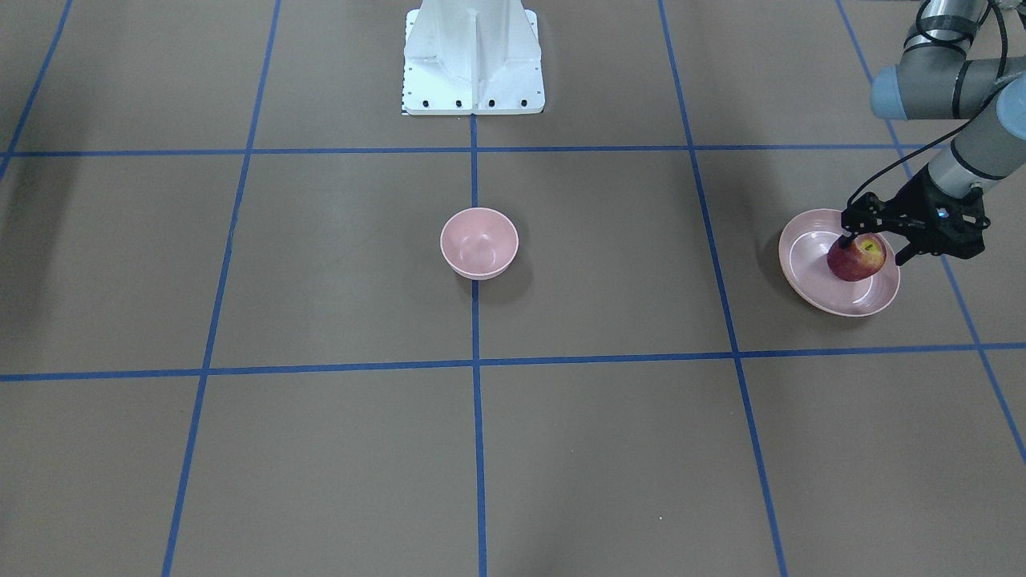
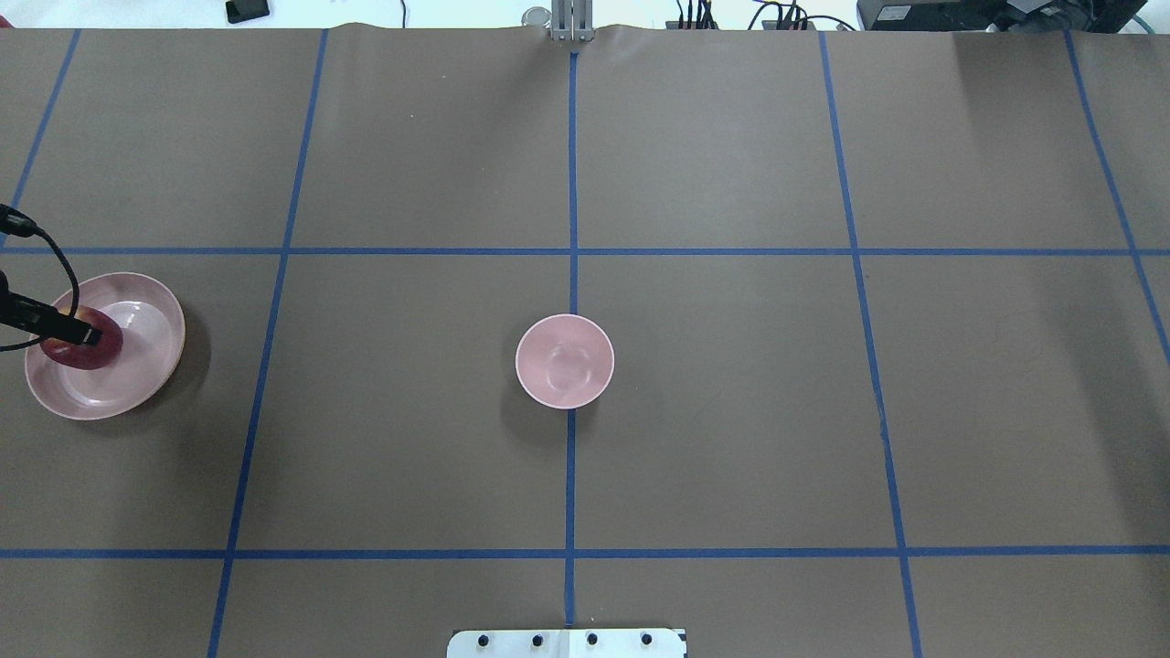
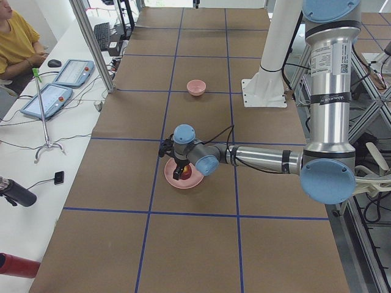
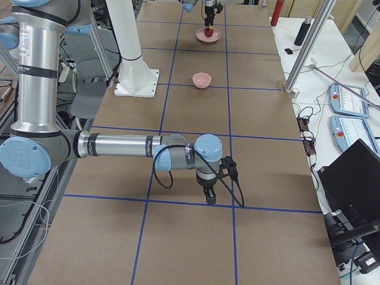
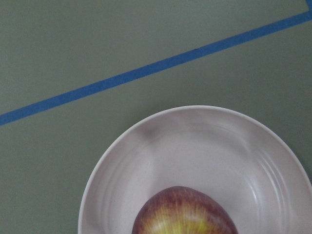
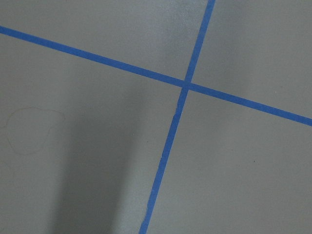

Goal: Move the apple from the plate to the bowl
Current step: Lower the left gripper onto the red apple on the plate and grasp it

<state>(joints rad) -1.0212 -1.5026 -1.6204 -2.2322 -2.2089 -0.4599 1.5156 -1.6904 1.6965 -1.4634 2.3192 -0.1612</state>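
Exterior front-facing view: left pincer point(image 1: 874, 249) at the apple point(image 1: 858, 262), not lifted yet.
Its fingers are apart, one on each side of the apple, which sits right under them on the plate point(image 1: 805, 268). You have yet to grab, lift and carry it. The bowl point(image 1: 479, 244) is empty, well apart from the pincer. You cannot tell how the far right pincer point(image 4: 209, 196) stands.

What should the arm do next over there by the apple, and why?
Probably close the left pincer on the apple: it seems open astride the apple, which sits on the plate, with a gap at one side. The bowl is empty.
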